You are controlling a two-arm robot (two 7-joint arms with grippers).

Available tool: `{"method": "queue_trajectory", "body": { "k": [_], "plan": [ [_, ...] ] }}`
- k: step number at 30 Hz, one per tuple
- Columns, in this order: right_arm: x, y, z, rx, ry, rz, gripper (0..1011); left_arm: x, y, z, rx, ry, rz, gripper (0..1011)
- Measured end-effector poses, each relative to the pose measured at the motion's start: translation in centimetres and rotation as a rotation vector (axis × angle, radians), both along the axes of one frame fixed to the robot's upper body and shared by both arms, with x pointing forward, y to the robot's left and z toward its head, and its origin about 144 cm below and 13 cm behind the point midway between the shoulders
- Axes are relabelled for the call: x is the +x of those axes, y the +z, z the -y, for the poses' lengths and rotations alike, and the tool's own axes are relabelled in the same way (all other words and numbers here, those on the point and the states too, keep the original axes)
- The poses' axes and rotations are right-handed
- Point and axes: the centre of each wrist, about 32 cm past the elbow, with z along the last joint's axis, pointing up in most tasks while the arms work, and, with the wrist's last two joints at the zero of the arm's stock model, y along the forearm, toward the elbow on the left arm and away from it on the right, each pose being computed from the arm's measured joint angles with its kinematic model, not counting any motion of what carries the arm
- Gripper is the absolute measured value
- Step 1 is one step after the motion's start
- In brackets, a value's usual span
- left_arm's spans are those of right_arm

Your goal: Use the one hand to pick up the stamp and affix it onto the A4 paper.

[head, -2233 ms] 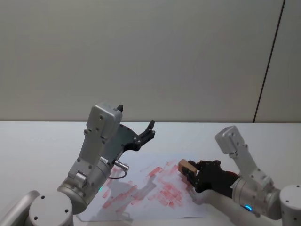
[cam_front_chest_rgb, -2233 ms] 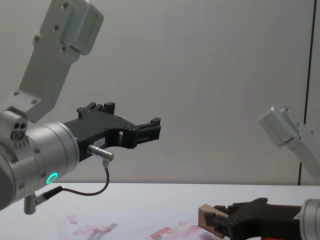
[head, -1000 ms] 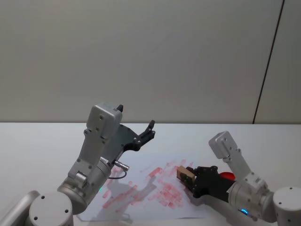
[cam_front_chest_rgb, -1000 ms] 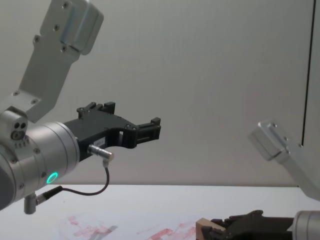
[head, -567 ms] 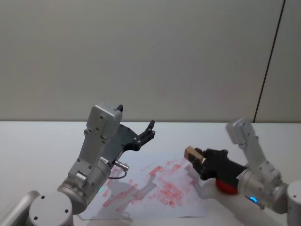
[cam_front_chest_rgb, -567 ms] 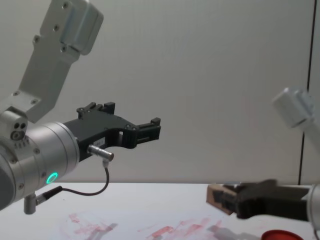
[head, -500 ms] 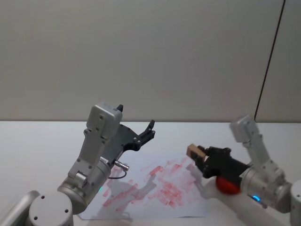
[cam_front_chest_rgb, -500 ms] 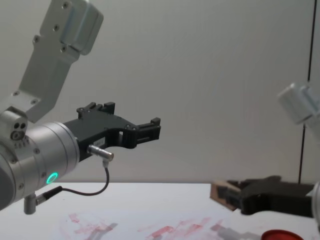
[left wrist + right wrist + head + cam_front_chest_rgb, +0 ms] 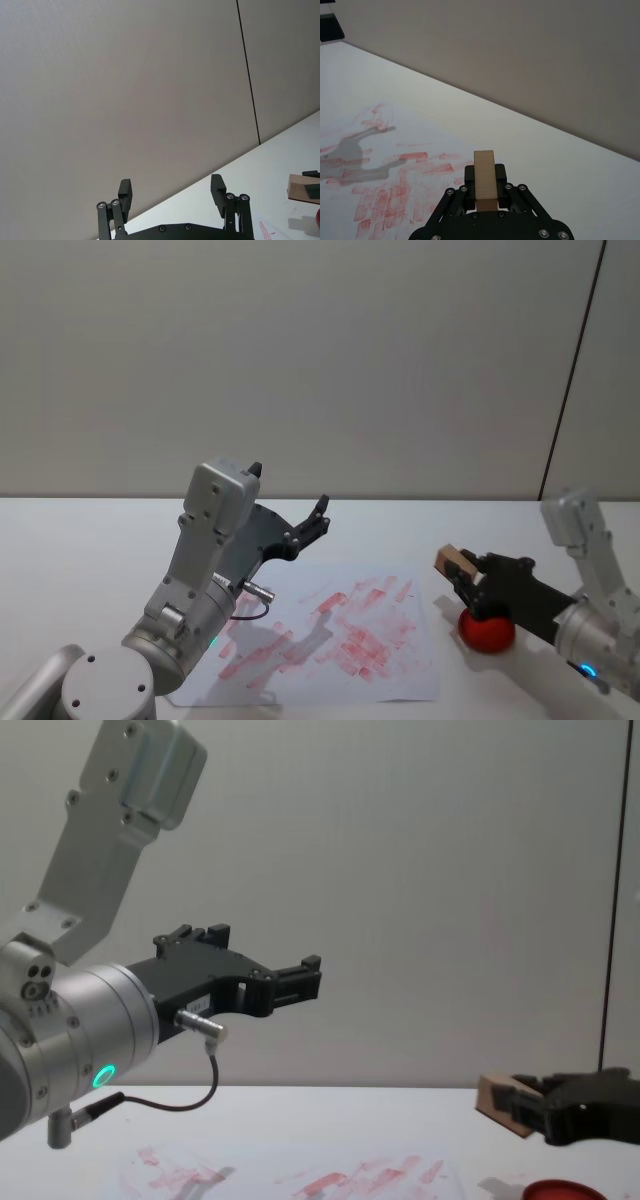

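The right gripper's (image 9: 462, 572) jaws are closed on the stamp (image 9: 453, 561), pinching the small tan wooden block by its two long sides so that one end sticks out past the fingertips. In the right wrist view the stamp (image 9: 484, 180) sits square and centred between the fingers. It is held in the air, off the right edge of the A4 paper (image 9: 400, 680) and just above the round red ink pad (image 9: 487, 633), which lies on the white tabletop (image 9: 80, 540) beside the sheet.

To do this step well, I judge the stamp should go down flat onto the ink pad, its printing face level with the pad, with a light, even press. The grip should be kept firm, so the block does not twist. Then it should be let go and left on the ink pad, since it has already been pressed onto the sheet.

The left gripper (image 9: 308, 522) is parked high above the paper's left part, its jaws spread wide with nothing between them, as the left wrist view (image 9: 170, 192) shows.

Count: one stamp, one A4 paper, one ink pad, two grippers.
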Motion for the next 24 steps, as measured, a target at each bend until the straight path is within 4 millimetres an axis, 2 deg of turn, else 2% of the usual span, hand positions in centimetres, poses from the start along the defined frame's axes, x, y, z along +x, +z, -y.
{"method": "queue_trajectory", "body": {
  "k": [20,24],
  "plan": [
    [-1.8,-1.5,2.5,-0.028,-0.037,-0.079,219,0.0,0.0,0.0,0.000,0.000,0.000,1002],
    [-1.9,-1.8,2.7,-0.032,-0.040,-0.090,316,0.0,0.0,0.0,0.000,0.000,0.000,1003]
  ]
}}
